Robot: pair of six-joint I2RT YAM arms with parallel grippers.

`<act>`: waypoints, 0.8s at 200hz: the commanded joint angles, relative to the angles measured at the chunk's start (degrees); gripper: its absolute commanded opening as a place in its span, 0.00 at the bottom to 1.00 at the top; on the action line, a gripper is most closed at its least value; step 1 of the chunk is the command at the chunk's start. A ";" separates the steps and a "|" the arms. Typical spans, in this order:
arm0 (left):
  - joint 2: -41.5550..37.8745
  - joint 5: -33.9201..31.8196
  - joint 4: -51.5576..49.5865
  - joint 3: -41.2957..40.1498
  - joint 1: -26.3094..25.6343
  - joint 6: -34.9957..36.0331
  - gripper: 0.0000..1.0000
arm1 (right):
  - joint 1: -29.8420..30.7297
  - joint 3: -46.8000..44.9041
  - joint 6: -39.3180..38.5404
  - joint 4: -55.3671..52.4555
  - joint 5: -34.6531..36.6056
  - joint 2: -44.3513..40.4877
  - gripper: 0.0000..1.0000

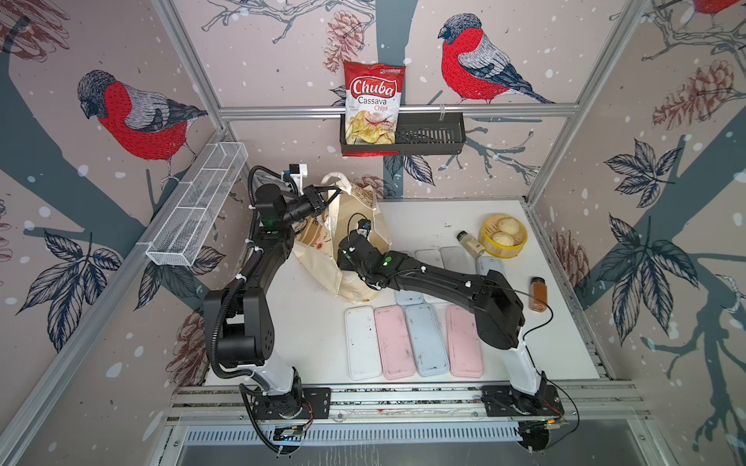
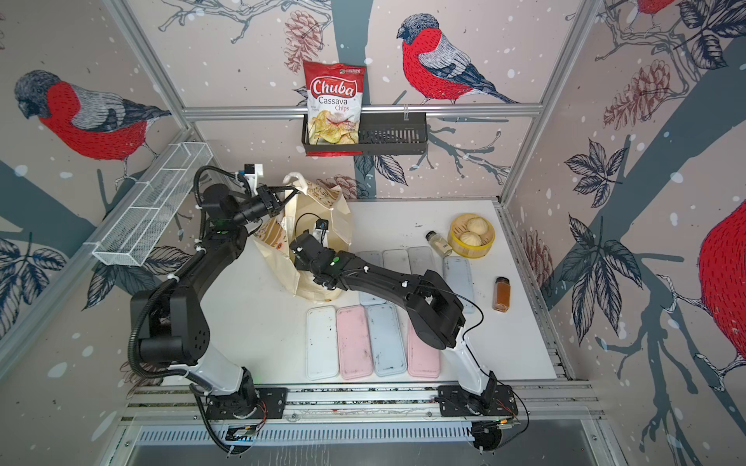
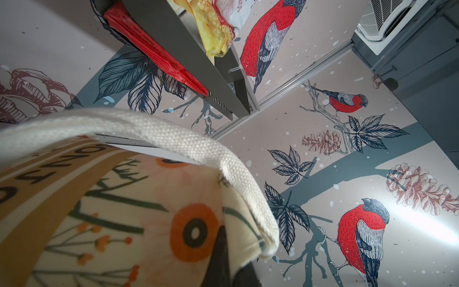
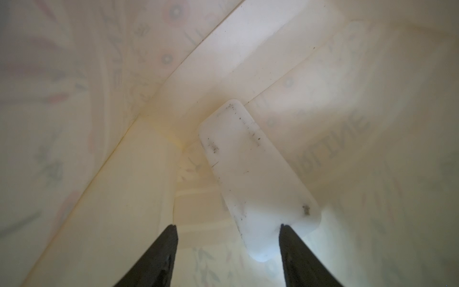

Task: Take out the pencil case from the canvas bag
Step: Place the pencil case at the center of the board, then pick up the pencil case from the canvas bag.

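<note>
White surface (image 1: 424,218), bird-papered walls all round. Left to right: wire basket (image 1: 198,210) on the rail, chips bag (image 1: 373,105) in the black rack (image 1: 432,133), flat pastel cases (image 1: 426,339) in rows, bamboo steamer (image 1: 503,236), spice jar (image 1: 538,293). The left pincer (image 1: 332,193) is clamped on the canvas bag (image 1: 319,270) at its handle, lifting the mouth. The right pincer (image 4: 227,226), jaws parted, reaches deep inside, right at a white pencil case (image 4: 255,174) lying in the bag.
</note>
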 commanded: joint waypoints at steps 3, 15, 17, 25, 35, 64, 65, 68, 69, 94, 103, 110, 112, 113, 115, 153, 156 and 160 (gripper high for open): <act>0.00 0.16 4.58 0.35 0.05 -0.13 0.00 | 0.77 1.07 2.14 -0.45 2.90 1.74 0.73; 0.06 0.17 4.71 0.34 0.05 -0.24 0.00 | 0.37 1.97 2.13 -2.06 4.12 2.72 0.80; 0.12 0.15 4.73 0.34 0.10 -0.29 0.00 | 0.26 2.16 2.14 -2.45 4.18 2.86 0.80; 0.20 0.17 4.67 0.26 0.06 -0.26 0.00 | -0.18 2.61 1.32 -3.37 3.78 3.15 0.81; 0.30 0.28 4.80 0.26 0.10 -0.30 0.00 | -0.74 2.39 -0.95 -2.61 2.79 3.09 0.81; 0.31 0.26 4.91 0.28 0.09 -0.39 0.00 | -1.42 3.18 -8.09 -1.95 0.57 3.95 0.98; 0.31 0.24 4.91 0.27 0.06 -0.39 0.00 | -1.40 3.29 -8.13 -2.06 0.57 4.00 0.99; 0.37 0.29 4.91 0.26 0.09 -0.39 0.00 | -1.50 3.45 -8.50 -2.48 0.72 4.29 1.00; 0.43 0.30 4.91 0.25 0.06 -0.35 0.00 | -1.49 3.60 -8.60 -2.48 0.69 4.34 1.00; 0.73 0.20 5.25 0.10 0.08 -0.89 0.00 | -2.34 6.64 -9.23 -6.11 -0.03 7.38 1.00; 0.81 0.24 5.80 -0.05 0.11 -1.24 0.00 | -2.61 7.59 -9.66 -7.11 -0.77 8.42 1.00; 0.92 0.31 6.20 -0.05 0.03 -1.57 0.00 | -2.83 8.14 -10.41 -7.58 -1.28 9.06 1.00; 0.92 0.36 6.33 -0.13 0.09 -1.63 0.00 | -2.87 8.21 -10.66 -7.61 -1.45 9.26 1.00; 0.97 0.38 6.37 -0.16 0.10 -1.67 0.00 | -2.87 8.31 -10.82 -7.62 -1.59 9.33 1.00; 1.00 0.45 6.51 -0.18 0.04 -1.81 0.00 | -2.88 8.38 -11.14 -7.62 -1.86 9.45 1.00; 0.92 0.61 7.30 -0.25 0.08 -2.46 0.00 | -2.97 8.98 -17.97 -7.08 -2.77 10.61 1.00; 0.86 0.61 7.33 -0.27 0.03 -2.50 0.00 | -3.01 9.13 -18.44 -7.09 -2.82 10.72 1.00; 0.78 0.61 7.37 -0.27 0.10 -2.57 0.00 | -3.05 9.54 -18.95 -7.24 -2.92 11.04 1.00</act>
